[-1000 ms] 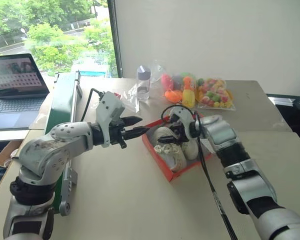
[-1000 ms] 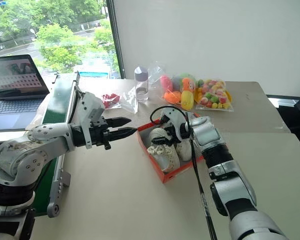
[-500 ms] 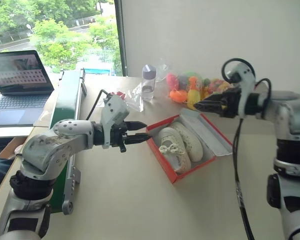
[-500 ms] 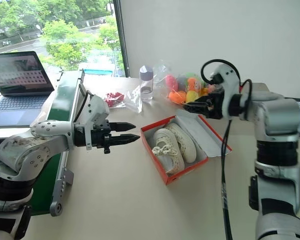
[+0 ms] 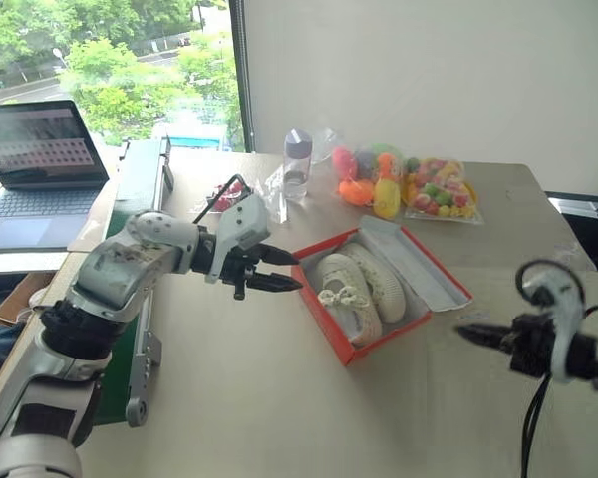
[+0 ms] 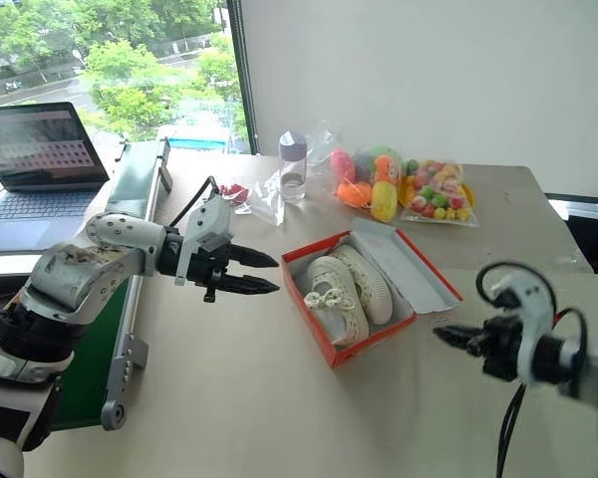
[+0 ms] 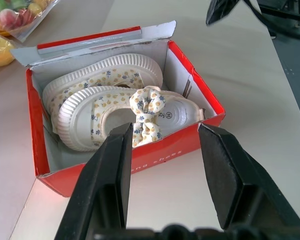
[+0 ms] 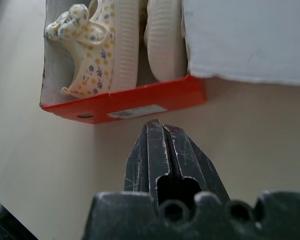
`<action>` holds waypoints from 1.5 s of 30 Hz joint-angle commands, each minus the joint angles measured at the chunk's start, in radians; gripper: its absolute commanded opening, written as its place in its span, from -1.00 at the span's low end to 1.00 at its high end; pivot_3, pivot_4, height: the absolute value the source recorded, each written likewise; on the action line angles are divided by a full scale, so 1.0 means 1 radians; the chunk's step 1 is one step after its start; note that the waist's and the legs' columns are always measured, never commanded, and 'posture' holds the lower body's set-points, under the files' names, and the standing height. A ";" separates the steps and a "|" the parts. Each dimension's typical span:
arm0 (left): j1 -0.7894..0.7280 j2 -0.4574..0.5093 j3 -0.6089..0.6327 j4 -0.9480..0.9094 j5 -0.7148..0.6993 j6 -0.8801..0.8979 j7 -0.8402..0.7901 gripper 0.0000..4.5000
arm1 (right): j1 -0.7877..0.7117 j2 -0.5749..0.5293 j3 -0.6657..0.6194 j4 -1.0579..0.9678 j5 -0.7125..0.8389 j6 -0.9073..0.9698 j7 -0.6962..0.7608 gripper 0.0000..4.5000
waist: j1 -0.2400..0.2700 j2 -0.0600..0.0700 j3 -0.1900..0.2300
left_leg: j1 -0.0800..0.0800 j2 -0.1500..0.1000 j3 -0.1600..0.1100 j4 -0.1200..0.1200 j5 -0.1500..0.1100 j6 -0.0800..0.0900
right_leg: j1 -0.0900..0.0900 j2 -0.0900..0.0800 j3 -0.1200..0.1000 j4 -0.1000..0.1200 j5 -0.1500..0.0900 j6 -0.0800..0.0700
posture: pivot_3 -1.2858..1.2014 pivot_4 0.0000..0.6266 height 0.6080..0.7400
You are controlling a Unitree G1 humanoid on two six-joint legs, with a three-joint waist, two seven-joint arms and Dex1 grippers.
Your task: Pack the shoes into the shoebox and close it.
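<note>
Head views: the shoes (image 5: 357, 291) lay side by side inside the shoebox (image 5: 324, 324), its lid (image 5: 419, 267) hinged open on the table (image 5: 279, 418). Left wrist view: the left gripper (image 7: 162, 182), fingers apart, faced the box, likely steadying it. Right wrist view: the right gripper (image 8: 163, 131), fingers together and empty, pointed at the box wall, seemingly poised for the lid.

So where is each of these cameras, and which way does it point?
Left eye and right eye: on the head, looking forward and down over the table, both arms showing, left gripper and right gripper.
Left wrist: looks along its open fingers into the shoebox holding the shoes.
Right wrist: looks along its shut fingers at the shoebox's end.
All views share the shoebox.
</note>
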 commanded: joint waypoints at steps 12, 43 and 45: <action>0.067 0.066 0.111 -0.172 -0.026 0.107 0.050 -0.02 | -0.144 0.090 0.140 0.571 -0.125 -0.566 -0.138 -0.96 | -0.003 0.001 0.001 | 0.000 -0.001 0.000 0.003 -0.001 0.002 | 0.001 0.001 0.002 0.001 -0.001 -0.002 | 0.03 -0.52 1.00; 0.241 0.217 0.203 -0.227 -0.036 0.152 0.046 -0.02 | -0.535 0.000 0.136 0.354 0.500 -0.386 -0.178 -0.96 | -0.016 0.006 0.004 | 0.002 0.000 0.001 0.007 0.000 0.001 | 0.001 0.002 0.005 0.008 0.000 -0.001 | 0.03 -0.52 1.00; 0.248 0.216 0.215 -0.233 -0.037 0.157 0.059 -0.02 | -0.590 0.016 0.180 0.399 0.492 -0.369 -0.194 -0.96 | -0.017 0.005 0.004 | 0.001 0.000 0.001 0.008 0.000 0.001 | 0.000 0.002 0.005 0.009 -0.001 -0.002 | 0.03 -0.52 1.00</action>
